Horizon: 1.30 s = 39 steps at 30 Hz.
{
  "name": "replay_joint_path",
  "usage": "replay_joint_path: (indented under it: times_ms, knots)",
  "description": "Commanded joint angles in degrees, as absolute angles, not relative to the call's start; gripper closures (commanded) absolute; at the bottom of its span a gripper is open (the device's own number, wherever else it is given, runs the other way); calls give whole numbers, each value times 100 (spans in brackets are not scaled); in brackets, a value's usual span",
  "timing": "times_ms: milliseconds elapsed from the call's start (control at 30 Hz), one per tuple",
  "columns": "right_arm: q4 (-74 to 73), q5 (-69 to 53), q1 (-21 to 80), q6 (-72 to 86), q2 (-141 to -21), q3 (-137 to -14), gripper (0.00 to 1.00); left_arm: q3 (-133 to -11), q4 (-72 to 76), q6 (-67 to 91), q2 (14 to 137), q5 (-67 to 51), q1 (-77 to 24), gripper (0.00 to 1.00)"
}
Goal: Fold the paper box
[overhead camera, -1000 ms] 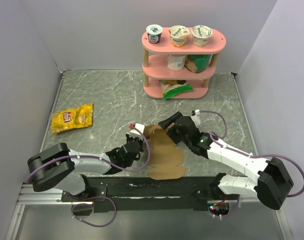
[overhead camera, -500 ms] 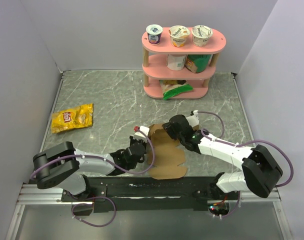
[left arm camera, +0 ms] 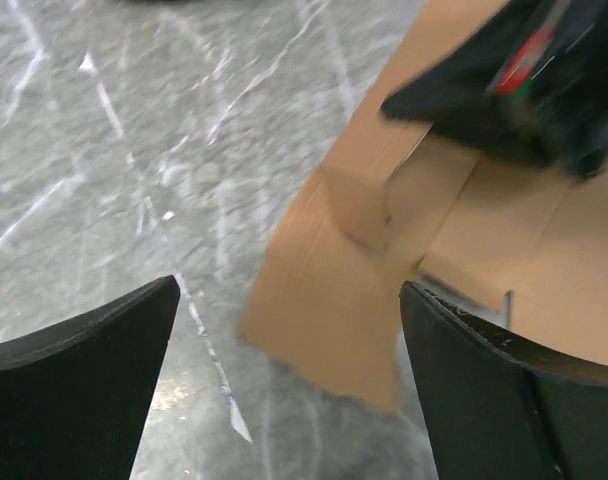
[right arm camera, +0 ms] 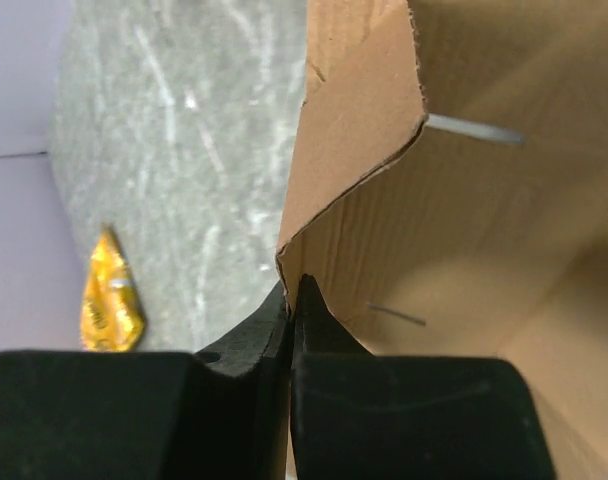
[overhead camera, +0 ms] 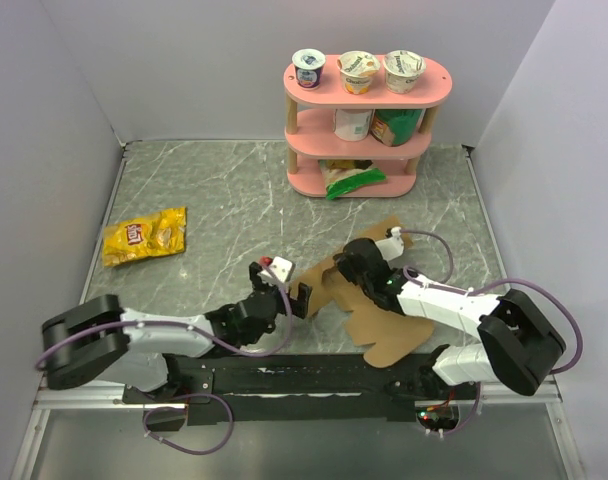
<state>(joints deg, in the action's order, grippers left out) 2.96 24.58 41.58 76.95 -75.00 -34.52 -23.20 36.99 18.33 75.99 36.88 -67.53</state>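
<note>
From the top view we see one paper box (overhead camera: 389, 340), a flat brown cardboard sheet with flaps. It is partly lifted, at the near middle of the grey worktop (overhead camera: 214, 200), between the two arms. The right end effector (overhead camera: 346, 265) is on the far part of the sheet, and the left end effector (overhead camera: 292, 292) is just beside its left edge. One yellow snack bag (overhead camera: 144, 236) lies well apart at the left. At the far side stands one pink shelf (overhead camera: 314, 97) with three levels. Three cups (overhead camera: 359, 70) stand on the top level, two containers (overhead camera: 354, 123) on the middle one, and one green and white bag (overhead camera: 349, 178) on the bottom one.

In the left wrist view, the left end effector (left arm camera: 284, 350) has its two fingers (left arm camera: 84, 345) spread wide above the worktop (left arm camera: 104, 150). The paper box (left arm camera: 334, 300) lies just ahead of them. The dark blurred shape on its far part is the right end effector (left arm camera: 524, 90).

In the right wrist view, the right end effector (right arm camera: 294, 300) has its fingers pressed together, pinching the edge of one raised flap of the paper box (right arm camera: 454, 200). The yellow snack bag (right arm camera: 109, 300) shows at the left on the worktop (right arm camera: 184, 150).
</note>
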Motion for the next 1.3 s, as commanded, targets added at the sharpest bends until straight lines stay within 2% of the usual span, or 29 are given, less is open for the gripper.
replay_joint_path:
  times_ms: [0, 167, 267, 333, 500, 667, 800, 1067, 1267]
  knots:
    - [921, 2576, 4008, 7383, -7260, -3085, 100, -2031, 3789, 1881, 6639, 2832, -6680, 4]
    - [1046, 2250, 3885, 7549, -7058, -2909, 100, -1574, 3507, 2425, 5688, 1620, -5952, 3]
    - [1020, 2005, 3745, 7778, -6935, -2927, 100, -1380, 2972, 2829, 4890, 1293, -5301, 4]
    - [1159, 1724, 3543, 8049, -6917, -2918, 100, -1275, 2673, 3093, 4677, 1170, -4923, 4]
    - [1503, 968, 3322, 8306, -6970, -3066, 100, -792, 2979, 3383, 4509, 511, -4317, 3]
    - [1486, 651, 3235, 8332, -6865, -3217, 100, -773, 3172, 3638, 5165, 712, -3772, 2]
    - [1450, 536, 3217, 8323, -6768, -3235, 100, -983, 3576, 3683, 6027, 396, -3446, 1]
    - [1564, 457, 3173, 8437, -6864, -3164, 100, -1204, 5412, 3094, 7671, -1457, -3436, 5]
    - [1635, 422, 3164, 8429, -7022, -3138, 100, -1607, 5757, 2874, 8208, -1591, -3629, 7]
